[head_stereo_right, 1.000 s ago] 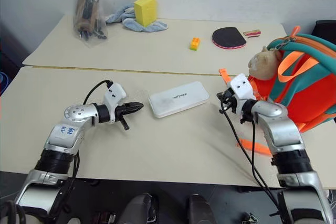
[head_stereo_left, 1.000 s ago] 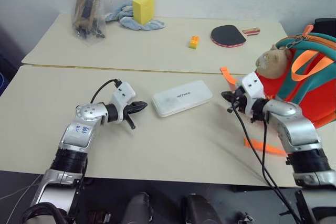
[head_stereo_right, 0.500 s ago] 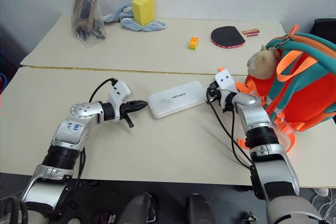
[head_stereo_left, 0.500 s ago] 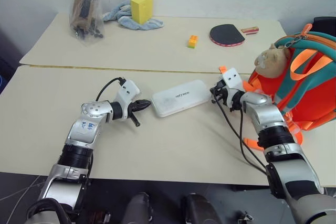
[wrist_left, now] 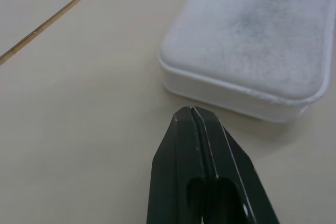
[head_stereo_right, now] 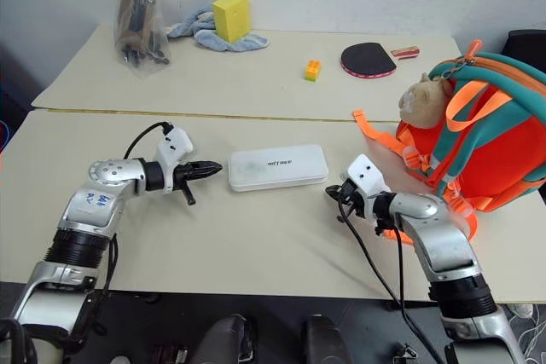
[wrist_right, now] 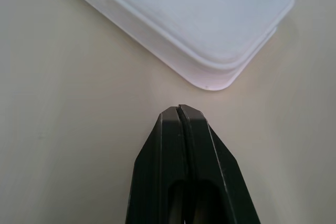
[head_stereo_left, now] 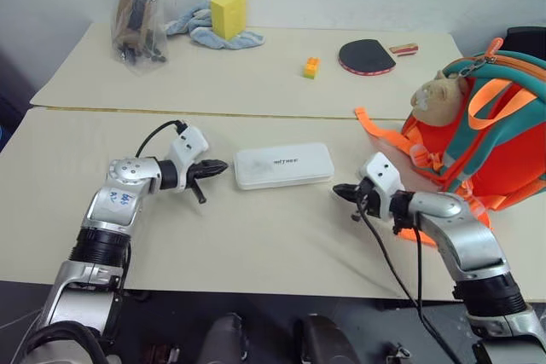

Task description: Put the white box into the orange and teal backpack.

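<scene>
The white box (head_stereo_left: pixel 283 165) lies flat on the near table, lengthwise across it, small dark lettering on its lid. My left gripper (head_stereo_left: pixel 220 164) is shut and points at the box's left end from a short gap away; the left wrist view has that end (wrist_left: pixel 247 45) just past the closed tips. My right gripper (head_stereo_left: pixel 339 191) is shut too, a little off the box's right front corner (wrist_right: pixel 210 40). The orange and teal backpack (head_stereo_left: pixel 495 134) stands at the table's right edge, a tan plush toy (head_stereo_left: pixel 435 95) on its front.
On the far table sit a yellow block (head_stereo_left: pixel 229 13) on a blue cloth (head_stereo_left: pixel 205 30), a clear bag (head_stereo_left: pixel 136 14) of dark items, a small orange brick (head_stereo_left: pixel 311 67) and a table tennis paddle (head_stereo_left: pixel 367 55). Orange straps (head_stereo_left: pixel 384 130) trail from the backpack.
The box has swung from slanted to straight across the table and slid a little left. My right gripper drew back from its right end toward the front. My left gripper eased off to the left.
</scene>
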{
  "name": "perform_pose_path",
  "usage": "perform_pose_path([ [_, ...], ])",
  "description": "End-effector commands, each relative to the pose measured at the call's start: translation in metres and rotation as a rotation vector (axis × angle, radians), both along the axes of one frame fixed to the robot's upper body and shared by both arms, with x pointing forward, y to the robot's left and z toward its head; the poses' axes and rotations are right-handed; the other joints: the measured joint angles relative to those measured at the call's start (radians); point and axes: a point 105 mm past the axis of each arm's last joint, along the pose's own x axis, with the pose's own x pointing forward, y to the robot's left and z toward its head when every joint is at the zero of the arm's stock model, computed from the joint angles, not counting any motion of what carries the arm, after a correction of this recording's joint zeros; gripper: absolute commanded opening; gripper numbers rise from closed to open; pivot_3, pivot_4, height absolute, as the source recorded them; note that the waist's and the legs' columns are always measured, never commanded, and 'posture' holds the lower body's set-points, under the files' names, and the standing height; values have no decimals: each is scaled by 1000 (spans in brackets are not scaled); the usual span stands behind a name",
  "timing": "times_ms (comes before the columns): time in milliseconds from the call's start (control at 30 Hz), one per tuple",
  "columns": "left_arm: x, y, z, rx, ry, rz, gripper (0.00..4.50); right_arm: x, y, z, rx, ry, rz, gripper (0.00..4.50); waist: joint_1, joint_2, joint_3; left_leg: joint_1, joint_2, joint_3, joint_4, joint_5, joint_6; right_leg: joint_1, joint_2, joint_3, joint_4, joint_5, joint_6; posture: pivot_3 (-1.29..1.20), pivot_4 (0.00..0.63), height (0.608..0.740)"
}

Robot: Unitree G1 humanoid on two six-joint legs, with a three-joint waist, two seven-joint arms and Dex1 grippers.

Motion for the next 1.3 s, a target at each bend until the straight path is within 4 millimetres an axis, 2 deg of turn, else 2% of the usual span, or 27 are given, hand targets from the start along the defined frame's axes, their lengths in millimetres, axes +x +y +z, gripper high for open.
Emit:
perform_pose_path([
  [33,10,-3,17,-3,-60,-11,12,25,-14,18,-26,-85,-111,0,1,0,0,0,0,0,0,0,0,0,0,0,0,0,0,0,150,740],
  [167,16,-15,19,-25,-66,-34,12,53,-17,26,2,-122,-210,0,1,0,0,-1,-1,0,0,0,0,-2,-1,0,1,0,0,0,150,740],
  [367,16,-27,15,-29,-62,-62,12,62,0,21,51,-102,-185,0,0,0,0,-8,0,2,2,1,-1,-12,-1,0,10,0,0,0,150,740],
  [500,16,-29,13,-36,-57,-67,12,54,11,22,58,-97,-124,0,-1,0,0,-15,0,2,7,1,0,-18,-1,0,14,0,0,0,150,740],
  [700,10,-35,13,-44,-51,-104,12,28,14,28,69,-87,-71,0,2,0,0,-16,0,2,8,1,0,-19,-1,0,15,0,0,0,150,740],
  [800,10,-23,10,-13,-40,-81,12,11,15,26,65,-71,-54,0,1,0,0,-16,0,2,8,1,0,-19,-1,0,15,0,0,0,150,740],
  [900,11,-3,7,-18,20,-39,12,6,8,22,50,-62,-82,0,-2,0,0,-16,0,2,7,1,0,-19,0,1,15,0,0,0,150,740],
  [1000,7,7,2,-94,184,-30,578,9,-4,20,24,-67,-122,0,0,0,0,-16,0,3,7,1,0,-19,0,1,15,0,0,0,150,740],
  [1167,2,7,5,-292,518,-9,2123,11,-9,17,-17,-72,-126,0,5,0,0,-16,-1,2,8,2,1,-19,0,0,15,0,0,0,150,740],
  [1300,9,0,11,-495,741,67,3364,9,-7,14,-32,-73,-115,0,3,-1,0,-17,-1,2,9,2,1,-19,-1,0,17,0,0,0,150,740],
])
